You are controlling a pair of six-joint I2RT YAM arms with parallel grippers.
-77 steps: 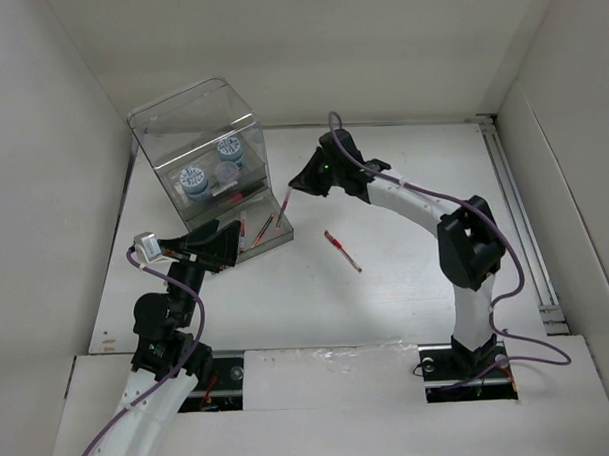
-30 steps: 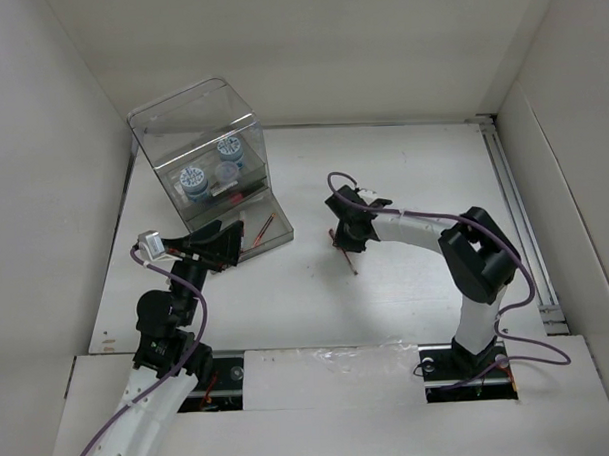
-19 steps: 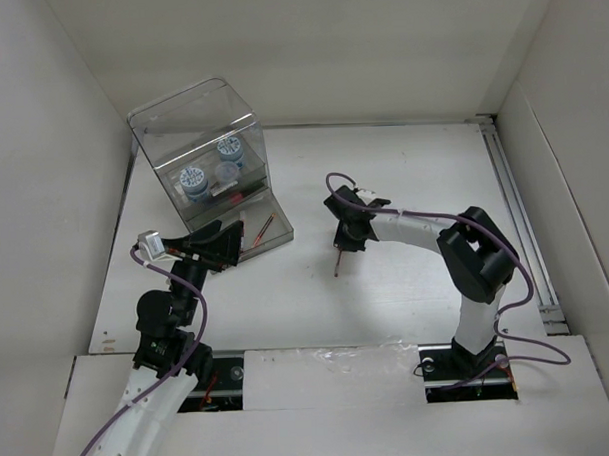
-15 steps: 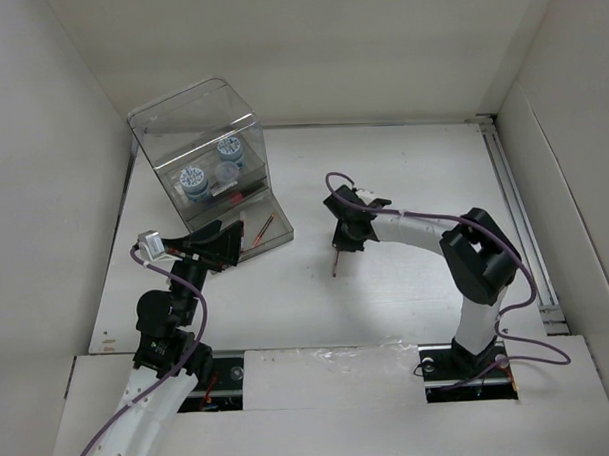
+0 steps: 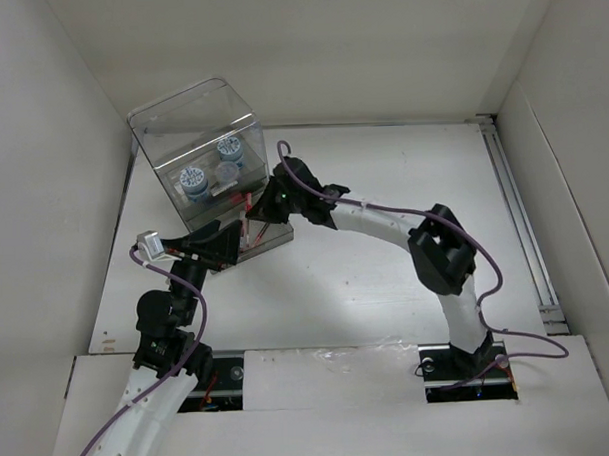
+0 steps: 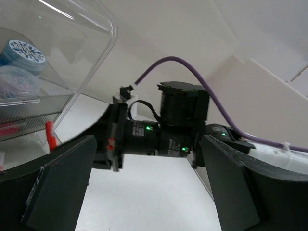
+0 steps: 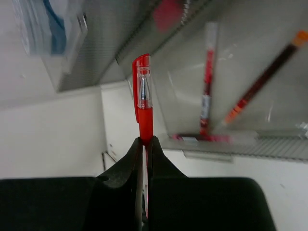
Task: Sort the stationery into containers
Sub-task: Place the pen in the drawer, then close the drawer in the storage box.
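Red pen (image 7: 143, 103) is sticking out beyond the fingertips of the right gripper (image 7: 145, 143), which is pinching its barrel just before the clear organiser box (image 5: 196, 122); the left gripper (image 6: 144, 187) is standing spread wide.

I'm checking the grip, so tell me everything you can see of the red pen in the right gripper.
The red pen is thin and plastic-looking, with a red barrel and clip and a clear cap showing its metal tip. The right gripper is shut on its barrel, with the cap end pointing away from the gripper, close in front of the clear organiser. Whether the pen touches the organiser cannot be told.
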